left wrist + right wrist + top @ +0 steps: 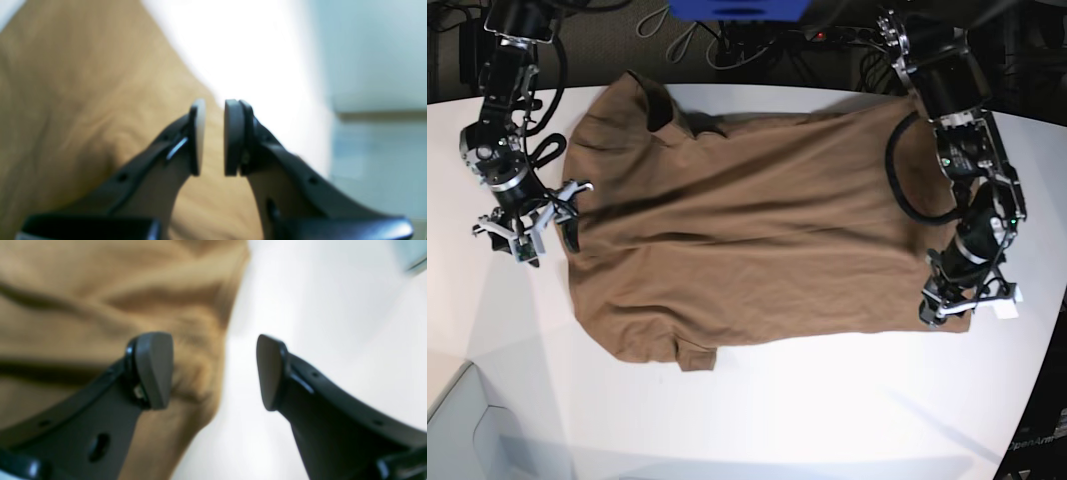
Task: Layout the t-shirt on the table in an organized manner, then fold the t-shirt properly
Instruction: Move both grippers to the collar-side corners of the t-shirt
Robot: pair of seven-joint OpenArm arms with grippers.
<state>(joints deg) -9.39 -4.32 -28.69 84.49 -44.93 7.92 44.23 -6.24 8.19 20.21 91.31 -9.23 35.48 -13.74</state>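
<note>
1. Brown soft cloth, the t-shirt [747, 240], lies spread almost flat across the middle of the white worktop [827, 420], with its length going from left to right in the base view.
2. One short sleeve points to the far left corner, and another sleeve sticks out at the near edge, left of the middle.
3. A long shallow wrinkle runs across the cloth from the left side toward the middle.
4. The right tool [525, 222] is at the left edge of the shirt in the base view, well above the worktop.
5. Its jaws are spread wide; in the right wrist view one pad [154, 370] is above the brown cloth and the other is above the bare white surface, so the shirt edge passes between them. Nothing is pinched there.
6. The left tool [955, 295] is at the right end of the shirt in the base view, near the near-right corner of the cloth.
7. Its jaws are close together with a narrow gap between the pads [233, 136] in the left wrist view. The cloth lies below them, and I cannot tell if any fabric is caught.
8. Black cables and dark equipment sit beyond the far edge of the worktop.
</note>
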